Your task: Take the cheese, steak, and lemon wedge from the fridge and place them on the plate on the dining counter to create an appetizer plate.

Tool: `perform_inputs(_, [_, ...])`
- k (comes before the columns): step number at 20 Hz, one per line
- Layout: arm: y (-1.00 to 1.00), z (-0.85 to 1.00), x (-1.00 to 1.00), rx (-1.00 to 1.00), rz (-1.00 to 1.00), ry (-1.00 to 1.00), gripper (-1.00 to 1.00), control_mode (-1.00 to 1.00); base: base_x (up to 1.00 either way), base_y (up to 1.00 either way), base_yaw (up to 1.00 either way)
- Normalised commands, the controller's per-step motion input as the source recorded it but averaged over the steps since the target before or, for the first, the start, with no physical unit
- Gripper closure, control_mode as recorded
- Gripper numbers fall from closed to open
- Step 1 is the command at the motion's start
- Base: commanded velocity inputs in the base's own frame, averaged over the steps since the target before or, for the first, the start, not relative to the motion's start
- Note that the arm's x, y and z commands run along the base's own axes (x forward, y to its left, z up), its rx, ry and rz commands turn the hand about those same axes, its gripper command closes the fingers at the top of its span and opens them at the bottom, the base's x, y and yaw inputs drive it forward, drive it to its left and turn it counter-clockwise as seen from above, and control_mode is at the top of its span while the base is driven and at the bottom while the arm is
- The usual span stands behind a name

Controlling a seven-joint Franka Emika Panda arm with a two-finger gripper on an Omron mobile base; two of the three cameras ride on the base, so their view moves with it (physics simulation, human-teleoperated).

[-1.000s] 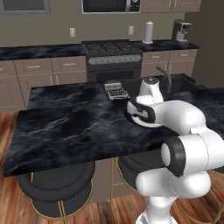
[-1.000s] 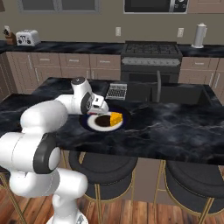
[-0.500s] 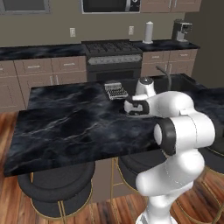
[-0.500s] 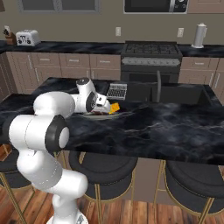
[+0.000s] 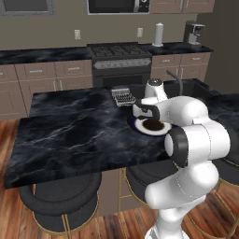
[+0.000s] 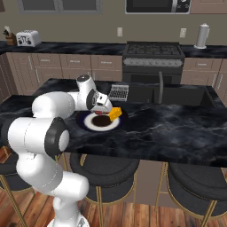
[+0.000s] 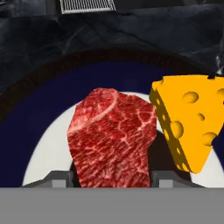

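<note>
On the black marble dining counter (image 5: 70, 130) (image 6: 177, 128) stands the plate (image 5: 132, 125) (image 6: 82, 122) (image 7: 43, 100), with its navy rim, white ring and dark middle. My gripper (image 5: 148, 119) (image 6: 103, 111) (image 7: 113, 181) hangs just over its centre. The red steak (image 7: 113, 131) sits between the fingertips, which touch its two edges, and it is over the plate's dark centre. The orange-yellow cheese (image 6: 115, 113) (image 7: 190, 118) rests on the plate's right side, close beside the steak. The lemon wedge and the fridge are out of view.
A small metal wire rack (image 5: 123, 95) (image 6: 119, 92) (image 7: 87, 5) lies on the counter just beyond the plate. A dark faucet (image 6: 160, 86) and a sink are to the right. Round dark stools (image 5: 60, 200) (image 6: 104, 170) stand under the near edge.
The arm has folded in closer, and the hand has turned and shifted a little over the plate. The cheese has shifted a little.
</note>
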Motion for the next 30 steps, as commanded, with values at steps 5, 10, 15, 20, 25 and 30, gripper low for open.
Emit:
perform_inputs(5, [0.0, 0.37, -0.8, 0.0, -0.16, -0.12, -1.0, -1.0, 0.0, 0.0, 0.0])
perform_inputs(10, [0.0, 0.69, -0.91, 0.0, -0.17, -0.2, -1.0, -1.0, 0.0, 0.0, 0.0])
perform_inputs(15, [0.0, 0.98, -0.94, 0.0, -0.13, -0.28, -1.0, -1.0, 0.0, 0.0, 0.0])
perform_inputs(20, [-0.05, 1.0, -0.95, 0.05, -0.03, -0.18, -1.0, -1.0, 0.0, 0.0, 0.0])
perform_inputs(25, [-0.15, 0.91, -0.99, 0.15, 0.17, -0.02, -1.0, -1.0, 0.0, 0.0, 0.0])
perform_inputs(30, [-0.1, 0.64, -0.87, 0.07, 0.35, 0.0, -1.0, -1.0, 0.0, 0.0, 0.0])
